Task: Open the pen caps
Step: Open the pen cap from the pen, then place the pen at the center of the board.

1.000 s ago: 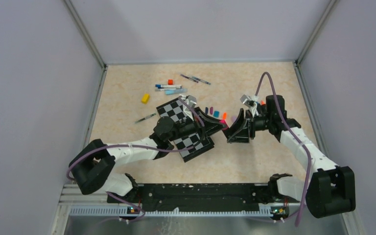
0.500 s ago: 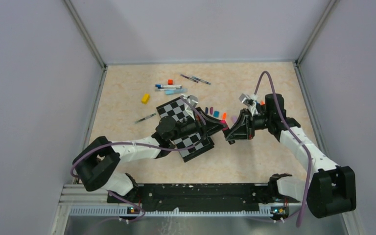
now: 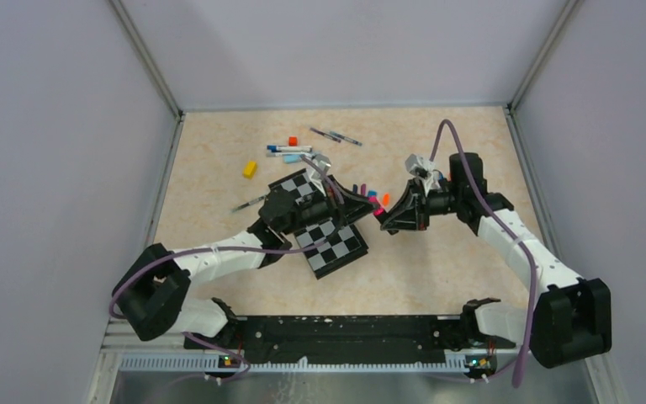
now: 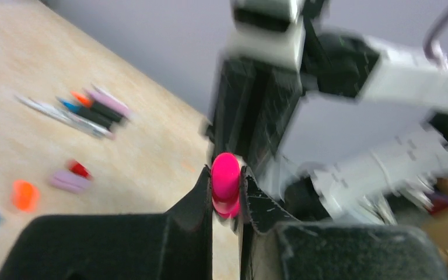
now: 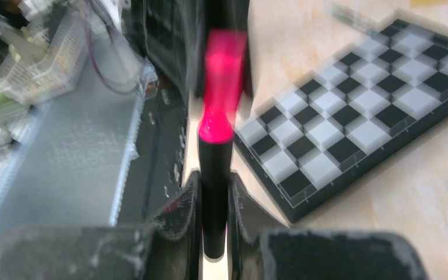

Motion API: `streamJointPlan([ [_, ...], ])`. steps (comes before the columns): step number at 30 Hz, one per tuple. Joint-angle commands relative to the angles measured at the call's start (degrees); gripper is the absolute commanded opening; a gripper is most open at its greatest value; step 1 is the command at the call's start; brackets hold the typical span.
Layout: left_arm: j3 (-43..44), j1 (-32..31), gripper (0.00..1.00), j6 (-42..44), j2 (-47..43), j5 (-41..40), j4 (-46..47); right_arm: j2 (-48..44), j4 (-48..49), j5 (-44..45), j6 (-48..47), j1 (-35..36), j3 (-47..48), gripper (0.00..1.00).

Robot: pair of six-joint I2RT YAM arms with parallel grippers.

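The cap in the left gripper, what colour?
The cap is bright pink, clearest in the left wrist view.

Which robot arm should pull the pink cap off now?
Left, probably. The left gripper is shut on the pink cap, while the right gripper clamps the black barrel, so left can pull away.

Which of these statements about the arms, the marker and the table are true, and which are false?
1. The left fingers pinch a pink cap. True.
2. The right fingers are open and empty. False: they clamp the marker's black barrel.
3. A checkerboard lies on the table. True.
4. The yellow block sits on the checkerboard. False: it lies on the bare table, left of the board and apart from it.
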Motion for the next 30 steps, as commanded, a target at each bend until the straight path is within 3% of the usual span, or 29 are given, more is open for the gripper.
streamJointPlan([
  [1,7.2,12.2,0.0,0.4,-6.5,-16.4,19.2,-0.5,-9.4,0.2,-4.0,-0.9,-5.1,0.0],
  [7,3.5,17.9,0.0,-6.2,-6.8,-13.8,27.8,-2.3,-5.2,-2.4,-0.4,-3.0,-7.6,0.0],
  [10,2.8,19.4,0.0,-7.6,-7.1,-9.6,27.5,-2.7,-6.0,3.2,-3.1,-4.4,-6.8,0.0],
  [14,1.5,19.4,0.0,-7.9,-9.5,-1.0,17.5,-5.9,-1.7,20.7,-2.0,-9.1,-8.2,0.0],
  [19,-1.8,19.0,0.0,-7.5,-13.1,5.8,2.4,-6.7,0.8,27.3,0.4,-21.3,-7.8,0.0],
  [25,-6.8,14.3,0.0,-4.9,-13.2,5.3,-4.1,-5.6,2.2,34.0,1.5,-30.2,-7.6,0.0],
  [30,-3.1,4.5,0.0,0.5,-5.0,1.3,-8.0,-4.1,3.6,37.5,2.8,-34.9,-7.4,0.0],
])
